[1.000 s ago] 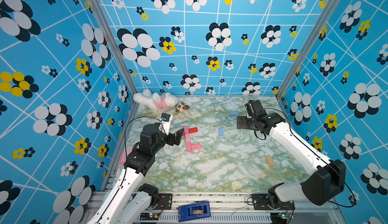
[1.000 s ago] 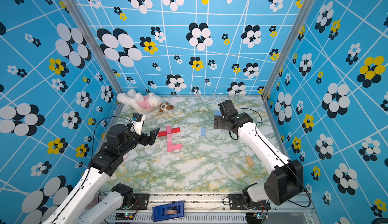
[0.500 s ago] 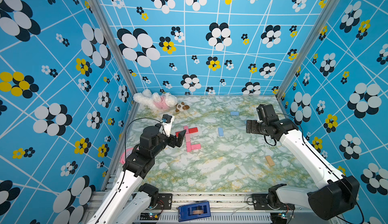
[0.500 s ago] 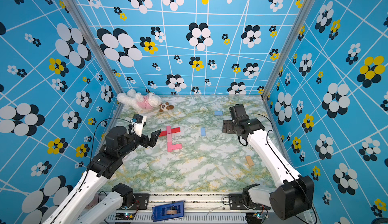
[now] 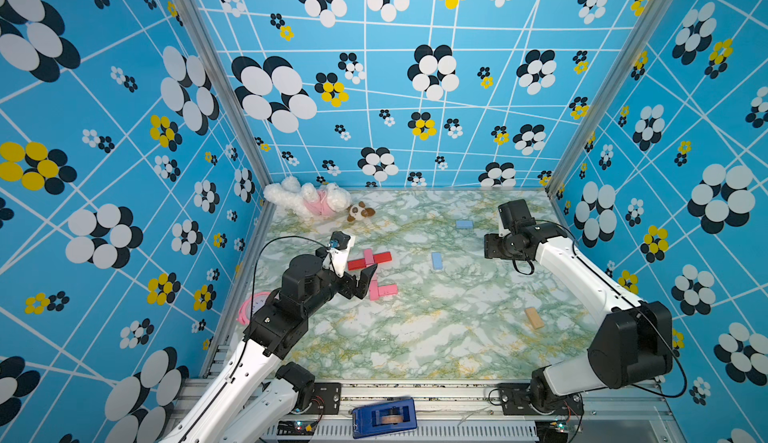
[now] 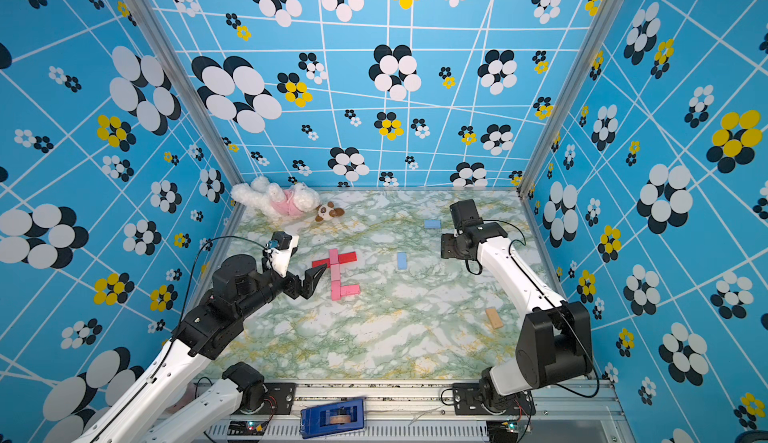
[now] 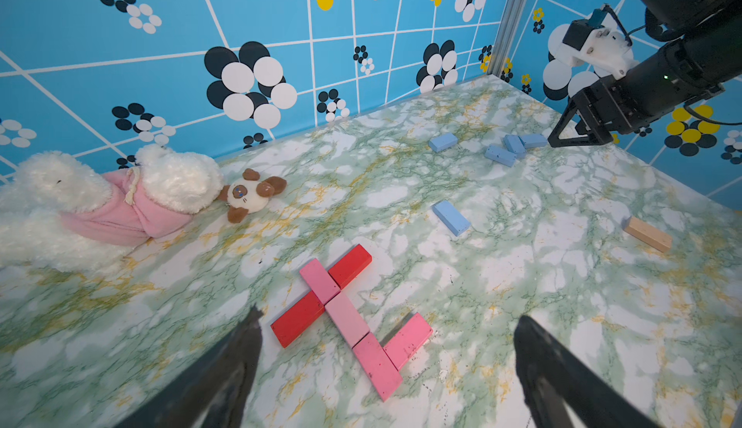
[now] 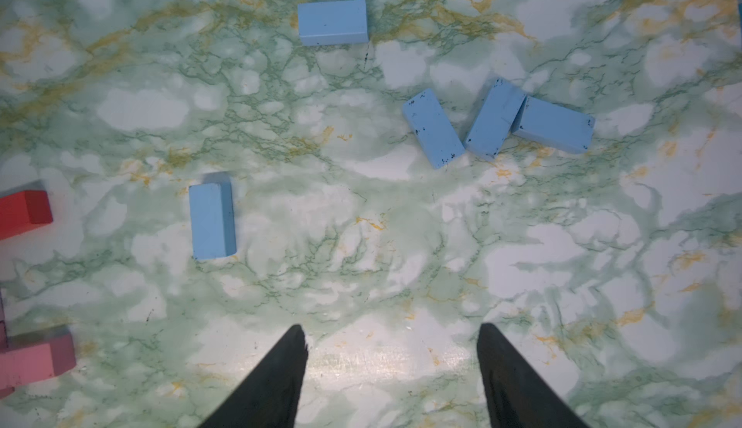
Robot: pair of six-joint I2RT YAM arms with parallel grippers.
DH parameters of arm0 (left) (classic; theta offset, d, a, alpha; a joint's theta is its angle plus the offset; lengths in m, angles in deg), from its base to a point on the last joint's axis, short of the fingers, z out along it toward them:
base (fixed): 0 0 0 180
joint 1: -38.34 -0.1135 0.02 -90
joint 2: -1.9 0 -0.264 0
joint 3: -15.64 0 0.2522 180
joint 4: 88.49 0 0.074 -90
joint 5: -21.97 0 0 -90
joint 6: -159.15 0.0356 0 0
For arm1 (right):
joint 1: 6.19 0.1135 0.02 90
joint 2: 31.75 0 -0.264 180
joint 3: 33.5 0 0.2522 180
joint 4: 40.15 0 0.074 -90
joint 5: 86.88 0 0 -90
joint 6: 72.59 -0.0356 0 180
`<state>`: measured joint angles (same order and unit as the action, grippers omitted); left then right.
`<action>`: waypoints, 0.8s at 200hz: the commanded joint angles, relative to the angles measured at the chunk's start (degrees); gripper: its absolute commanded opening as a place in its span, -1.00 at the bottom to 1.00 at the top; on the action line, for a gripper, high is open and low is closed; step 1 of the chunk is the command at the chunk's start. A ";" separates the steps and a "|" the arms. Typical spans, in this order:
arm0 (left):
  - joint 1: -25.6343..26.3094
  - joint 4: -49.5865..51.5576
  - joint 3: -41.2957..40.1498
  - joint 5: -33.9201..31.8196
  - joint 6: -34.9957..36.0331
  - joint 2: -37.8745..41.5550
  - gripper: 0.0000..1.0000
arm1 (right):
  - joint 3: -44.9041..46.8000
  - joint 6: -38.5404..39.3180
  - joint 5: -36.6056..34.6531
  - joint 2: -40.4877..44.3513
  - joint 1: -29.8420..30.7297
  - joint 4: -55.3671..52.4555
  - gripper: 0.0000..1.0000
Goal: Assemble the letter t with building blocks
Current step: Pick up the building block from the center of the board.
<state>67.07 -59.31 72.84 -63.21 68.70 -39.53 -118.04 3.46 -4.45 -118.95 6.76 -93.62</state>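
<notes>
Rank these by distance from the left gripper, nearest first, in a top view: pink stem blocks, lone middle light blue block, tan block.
1. pink stem blocks, just beside the left gripper.
2. light blue block, table centre.
3. tan block, out on the right side.

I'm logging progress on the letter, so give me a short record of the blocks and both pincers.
stem: three pink blocks in line
crossbar: one red block each side of stem
foot: fourth pink block, touching stem's end
loose: five light blue blocks, one tan block
left pincer: open, empty, near the letter
right pincer: open, empty
</notes>
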 commanded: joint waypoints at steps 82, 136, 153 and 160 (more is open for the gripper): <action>2.38 1.43 0.92 -1.57 1.59 -0.13 0.98 | -11.91 3.14 5.36 -19.19 -5.85 5.88 0.35; 2.38 1.63 1.34 -2.36 1.94 -1.60 0.98 | -19.83 2.79 5.57 -29.65 -7.87 4.96 0.49; 2.38 1.38 1.38 -1.68 2.10 -1.92 0.97 | -20.36 2.62 5.87 -30.69 -8.31 5.48 0.49; 2.38 1.37 1.38 -1.61 2.10 -2.00 0.98 | -20.36 2.58 5.90 -30.89 -8.62 5.68 0.49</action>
<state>68.95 -58.41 72.87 -64.87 69.88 -41.30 -136.95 6.08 0.73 -149.24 -0.60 -87.85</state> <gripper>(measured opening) 0.987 0.745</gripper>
